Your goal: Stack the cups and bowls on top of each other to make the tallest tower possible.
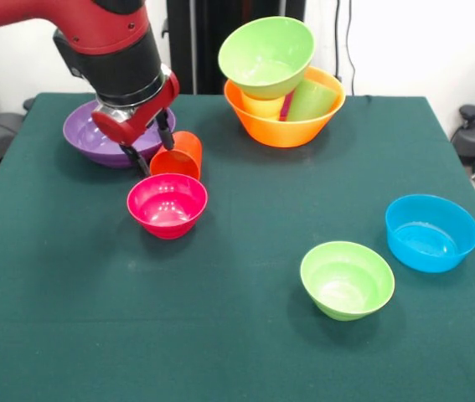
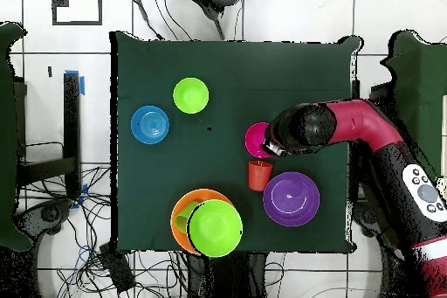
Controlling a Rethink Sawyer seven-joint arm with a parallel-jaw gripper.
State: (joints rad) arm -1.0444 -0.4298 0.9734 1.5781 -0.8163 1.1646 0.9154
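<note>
While no writing shows, the jaws grip nothing.

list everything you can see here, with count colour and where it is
table: 1, dark green cloth top, fills the front view
large orange bowl: 1, orange, far side, right of centre
large green bowl: 1, light green, tilted on top of the cups in the orange bowl
cups in the orange bowl: yellow cup, light green cup; a sliver of magenta between them
purple bowl: 1, far left
orange-red cup: 1, between purple bowl and pink bowl
pink bowl: 1, pink-red, left of centre
small green bowl: 1, near right
blue bowl: 1, right edge
arm: 1, red and black
gripper: 1, open
</note>
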